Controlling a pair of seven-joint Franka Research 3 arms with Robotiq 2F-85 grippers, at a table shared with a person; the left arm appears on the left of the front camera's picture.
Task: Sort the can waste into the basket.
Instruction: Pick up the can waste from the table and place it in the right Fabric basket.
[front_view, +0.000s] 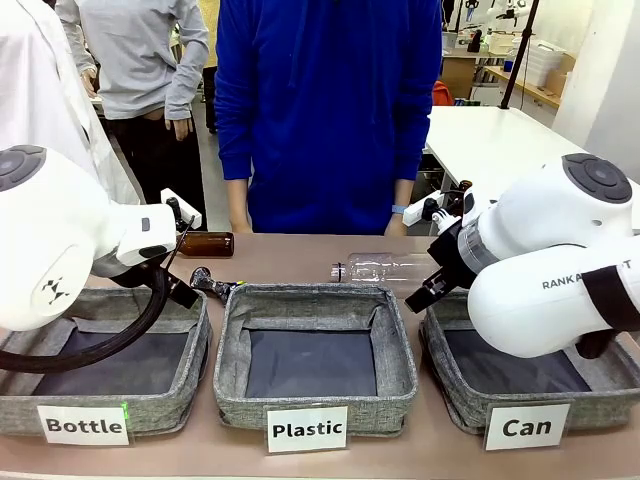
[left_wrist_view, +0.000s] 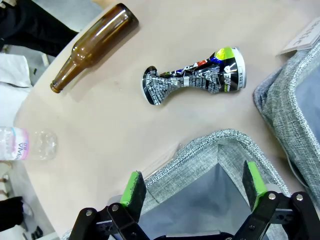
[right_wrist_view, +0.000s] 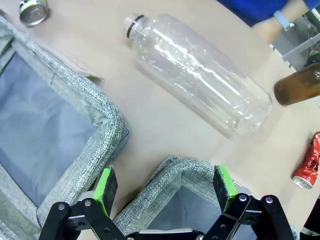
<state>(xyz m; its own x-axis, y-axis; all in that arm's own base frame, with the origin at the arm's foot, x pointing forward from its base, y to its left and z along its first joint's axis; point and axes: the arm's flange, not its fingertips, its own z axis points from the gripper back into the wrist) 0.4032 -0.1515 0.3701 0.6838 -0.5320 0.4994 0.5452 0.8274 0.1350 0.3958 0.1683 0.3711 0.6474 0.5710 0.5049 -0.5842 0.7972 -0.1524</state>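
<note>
A crushed dark can with green-yellow marks lies on the table beyond the Bottle basket's corner, next to a brown bottle. My left gripper hangs open above that corner, nothing between its pads. The same can sits behind the gap between two baskets. A crushed red can lies at the far right of the right wrist view. My right gripper stands open over the Can basket's corner. The Can basket is at the front right, partly under my right arm.
A clear plastic bottle lies behind the Plastic basket. A second brown bottle rests near the red can. The Bottle basket is at the left. A person in blue stands at the far edge.
</note>
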